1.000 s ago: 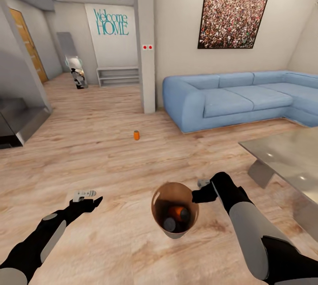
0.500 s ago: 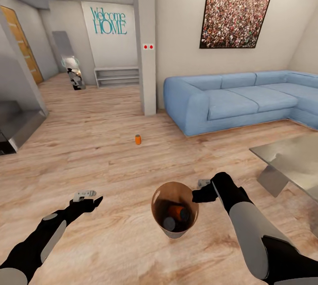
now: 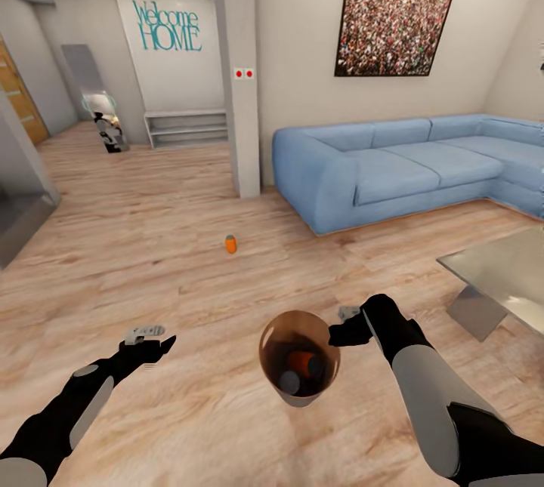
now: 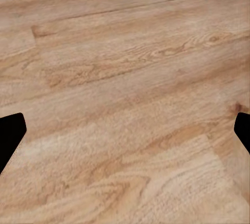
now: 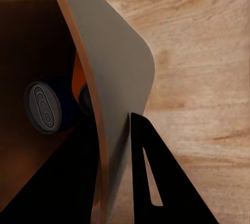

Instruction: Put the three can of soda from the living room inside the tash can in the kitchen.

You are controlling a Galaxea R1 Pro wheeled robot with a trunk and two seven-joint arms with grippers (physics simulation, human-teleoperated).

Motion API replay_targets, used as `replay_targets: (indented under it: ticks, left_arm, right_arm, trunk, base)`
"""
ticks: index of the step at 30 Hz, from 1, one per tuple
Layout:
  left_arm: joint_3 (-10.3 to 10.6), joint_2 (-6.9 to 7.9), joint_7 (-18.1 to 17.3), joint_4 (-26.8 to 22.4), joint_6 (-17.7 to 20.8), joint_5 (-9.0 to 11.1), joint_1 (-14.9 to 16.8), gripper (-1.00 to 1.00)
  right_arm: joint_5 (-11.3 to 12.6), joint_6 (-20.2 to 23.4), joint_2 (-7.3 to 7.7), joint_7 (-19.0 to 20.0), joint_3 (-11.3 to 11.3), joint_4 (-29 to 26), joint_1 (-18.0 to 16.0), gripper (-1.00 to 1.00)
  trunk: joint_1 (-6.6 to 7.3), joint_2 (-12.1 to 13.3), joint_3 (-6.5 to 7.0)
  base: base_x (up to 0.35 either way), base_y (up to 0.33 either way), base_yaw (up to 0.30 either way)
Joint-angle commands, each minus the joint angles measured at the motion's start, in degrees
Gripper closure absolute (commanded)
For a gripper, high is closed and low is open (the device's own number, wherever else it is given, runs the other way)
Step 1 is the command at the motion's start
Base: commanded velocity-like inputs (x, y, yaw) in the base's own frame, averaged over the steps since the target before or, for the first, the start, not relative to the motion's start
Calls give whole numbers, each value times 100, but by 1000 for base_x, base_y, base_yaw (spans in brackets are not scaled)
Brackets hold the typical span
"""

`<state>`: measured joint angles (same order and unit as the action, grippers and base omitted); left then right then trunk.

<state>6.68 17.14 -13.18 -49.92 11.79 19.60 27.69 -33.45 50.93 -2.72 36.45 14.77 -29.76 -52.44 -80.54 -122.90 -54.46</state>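
Right gripper (image 3: 341, 325): clamped on the rim of the tash can (image 3: 281, 393); in my right wrist view 1 finger (image 5: 156, 182) sits outside the grey wall and the other inside, so I am carrying the can off the floor.
Left gripper (image 3: 145, 336): spread wide and holding nothing; my left wrist view has its 2 dark fingertips at opposite edges with bare floor (image 4: 125, 130) between them.
Cans collected: 2 lie inside the tash can, an orange can (image 3: 304, 361) and a dark blue can (image 3: 289, 381).
Can still out: 1 orange can on the floor (image 3: 230, 244), ahead of me and well apart from both grippers, between the pillar and my arms, left of the blue sofa (image 3: 393, 170).
Progress: I judge 2 of 3 cans gathered; the 3rd pickup and the trip to the kitchen remain.
Axis of the floor can: it looks upright, long axis vertical, grey top upward; it is too small to be sure.
Axis of the binned cans: tipped over, the blue one showing its grey end toward the can's mouth.
Tash can pose: mouth up, tilted slightly toward me.
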Motion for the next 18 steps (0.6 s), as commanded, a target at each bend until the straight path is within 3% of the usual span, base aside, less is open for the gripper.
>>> replay_targets:
  ticks: [1,18]
  left_arm:
    - [0,0,0,0,-1,0,0,-100]
    - [0,-34,-3,0,-2,0,2,-100]
  right_arm:
    - [155,48,-1,32,15,-2,-3,100]
    - [162,48,-2,45,11,-2,-3,100]
  trunk:
    - [1,0,-6]
    - [1,0,-104]
  base:
    - [287,196,-177]
    - [288,197,-192]
